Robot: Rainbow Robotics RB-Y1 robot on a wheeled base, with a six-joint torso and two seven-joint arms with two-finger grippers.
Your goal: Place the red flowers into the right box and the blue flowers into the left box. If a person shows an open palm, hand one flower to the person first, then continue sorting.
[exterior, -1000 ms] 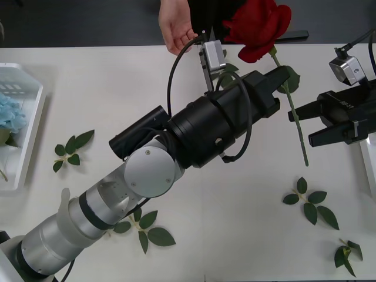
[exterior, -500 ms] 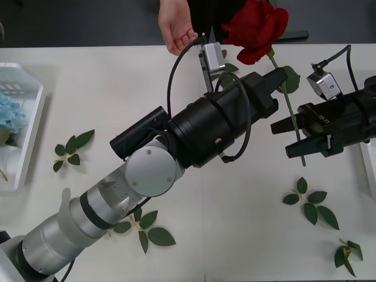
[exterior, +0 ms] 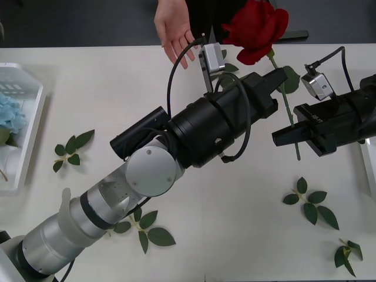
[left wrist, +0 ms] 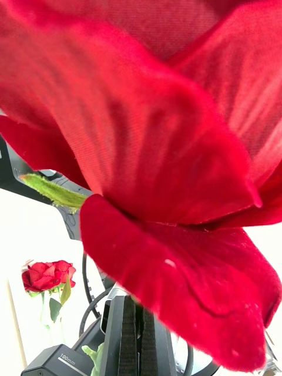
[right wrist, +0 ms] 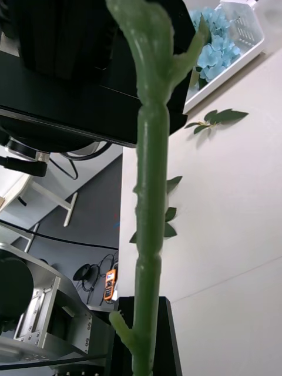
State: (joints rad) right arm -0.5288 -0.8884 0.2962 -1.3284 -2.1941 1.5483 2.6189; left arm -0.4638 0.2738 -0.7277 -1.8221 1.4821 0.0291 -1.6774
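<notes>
A red flower (exterior: pixel 255 28) is held up over the table's far right, its petals (left wrist: pixel 147 147) close in front of the left wrist camera. My left gripper (exterior: pixel 281 79) is shut on its green stem (exterior: pixel 286 106) just below the head. My right gripper (exterior: pixel 286 136) has come in from the right and is shut on the same stem (right wrist: pixel 150 194) lower down. The person's open palm (exterior: pixel 174 29) reaches over the table's far edge. The left box (exterior: pixel 32 126) holds a blue flower (exterior: pixel 9 114). The right box (exterior: pixel 370 167) shows as a rim at the right edge.
Loose leaf sprigs lie at the left (exterior: pixel 73 150), near the front (exterior: pixel 147 229) and at the right (exterior: pixel 311 202). My left arm (exterior: pixel 147 176) crosses the middle of the table. Another red rose (left wrist: pixel 50 276) stands in the distance in the left wrist view.
My right gripper has moved left onto the stem and its fingers have come together on it. The person's hand has spread open and reached further over the table. My left arm has held still.
</notes>
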